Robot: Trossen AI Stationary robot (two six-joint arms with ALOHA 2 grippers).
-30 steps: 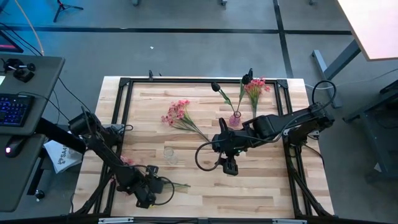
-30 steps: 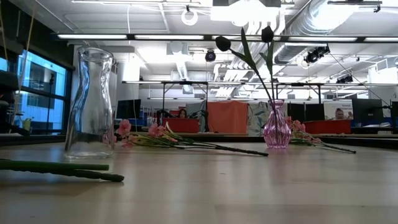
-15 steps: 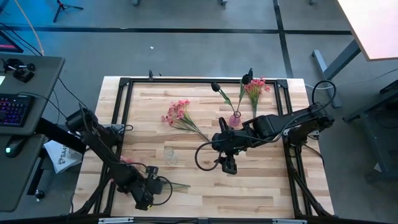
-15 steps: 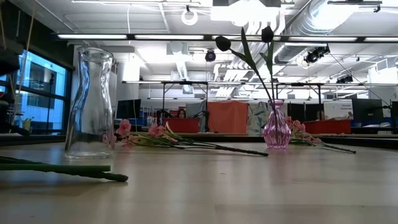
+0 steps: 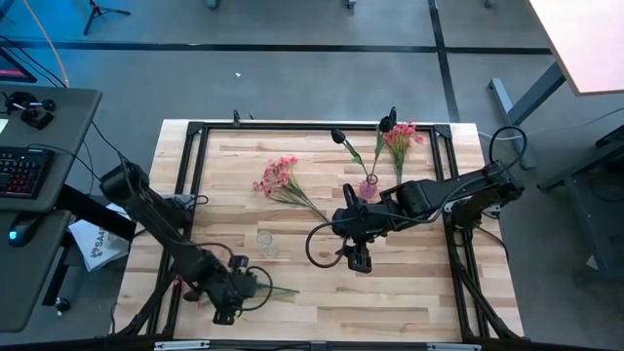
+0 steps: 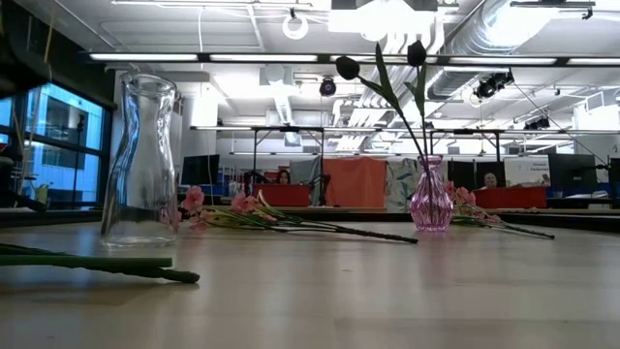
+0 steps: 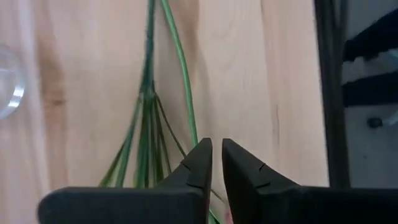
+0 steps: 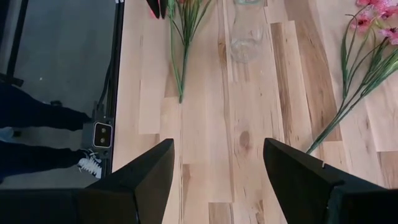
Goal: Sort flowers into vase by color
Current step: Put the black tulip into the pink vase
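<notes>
At the table's (image 5: pixel 409 292) front left edge, left hand (image 7: pixel 216 146) low over the green stems (image 7: pixel 149 93) of a flower bunch, fingers almost pressed together; cannot tell whether pinching one. Mid-table, right hand (image 8: pixel 217 146) spread wide, holding nothing. Farther back, dark buds (image 6: pixel 347 68) upright in the pink vase (image 6: pixel 431 204), pink flowers (image 5: pixel 278 175) lying beside it.

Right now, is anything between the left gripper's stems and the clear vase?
Nothing visible. The left gripper sits at the table's near-left by the green stems; only bare wood lies between them and the clear vase. The right gripper waits over the middle of the table.
</notes>
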